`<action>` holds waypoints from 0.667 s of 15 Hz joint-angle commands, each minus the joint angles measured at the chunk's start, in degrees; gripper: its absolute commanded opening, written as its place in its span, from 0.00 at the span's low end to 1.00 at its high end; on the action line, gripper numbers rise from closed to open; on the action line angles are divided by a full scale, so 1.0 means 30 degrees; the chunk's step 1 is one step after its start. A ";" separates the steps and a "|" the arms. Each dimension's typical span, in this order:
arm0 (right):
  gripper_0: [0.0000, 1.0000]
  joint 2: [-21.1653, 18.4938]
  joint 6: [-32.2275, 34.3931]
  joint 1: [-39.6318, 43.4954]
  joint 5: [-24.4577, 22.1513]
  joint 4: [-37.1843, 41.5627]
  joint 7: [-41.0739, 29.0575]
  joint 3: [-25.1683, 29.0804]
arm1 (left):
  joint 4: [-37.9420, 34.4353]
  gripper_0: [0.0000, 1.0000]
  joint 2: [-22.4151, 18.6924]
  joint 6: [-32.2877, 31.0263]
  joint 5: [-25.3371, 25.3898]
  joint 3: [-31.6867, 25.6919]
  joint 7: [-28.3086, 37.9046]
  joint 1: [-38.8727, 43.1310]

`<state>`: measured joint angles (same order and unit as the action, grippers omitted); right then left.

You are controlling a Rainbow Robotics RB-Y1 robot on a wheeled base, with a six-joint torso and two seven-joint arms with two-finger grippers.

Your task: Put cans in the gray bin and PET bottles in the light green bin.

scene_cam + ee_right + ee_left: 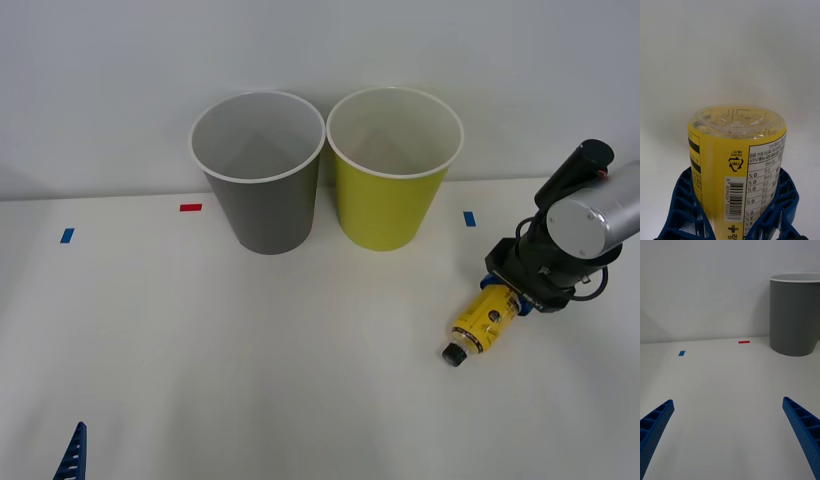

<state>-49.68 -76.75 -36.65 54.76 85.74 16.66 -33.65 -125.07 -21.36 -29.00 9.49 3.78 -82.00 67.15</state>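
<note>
My right gripper (503,300) is at the table's right side, shut on the PET bottle (478,322). The bottle has a yellow label, and its black cap points toward the table's front, low over the surface. In the right wrist view the blue fingers (681,202) press both sides of the PET bottle (737,157), whose clear base faces away. The gray bin (262,190) and the light green bin (392,185) stand side by side at the back, both upright. My left gripper (730,427) waits open at the front left, facing the wall left of the gray bin (795,315). Cans are out of view.
Small tape marks lie on the white table: a blue one (66,235) at the far left, a red one (190,207) beside the gray bin and a blue one (469,218) right of the green bin. A pale wall rises just behind the bins.
</note>
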 commanded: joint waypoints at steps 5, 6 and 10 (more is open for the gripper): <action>0.00 0.0799 -0.0639 0.2286 -0.2080 0.2828 0.3149 0.3396 | 0.0000 1.00 0.0000 0.0000 0.0001 0.0000 0.0000 0.0000; 0.00 0.1297 -0.1049 0.3048 -0.2813 0.3589 0.4408 0.4743 | 0.0000 1.00 0.0000 0.0000 0.0001 0.0000 0.0000 0.0000; 0.00 0.3230 -0.1254 0.5831 -0.4717 0.7046 0.8744 0.8669 | 0.0000 1.00 0.0000 0.0000 0.0001 0.0000 0.0000 0.0000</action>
<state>-42.82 -80.36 -22.30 42.16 103.53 38.15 -12.16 -125.07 -21.36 -29.00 9.50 3.78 -82.00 67.15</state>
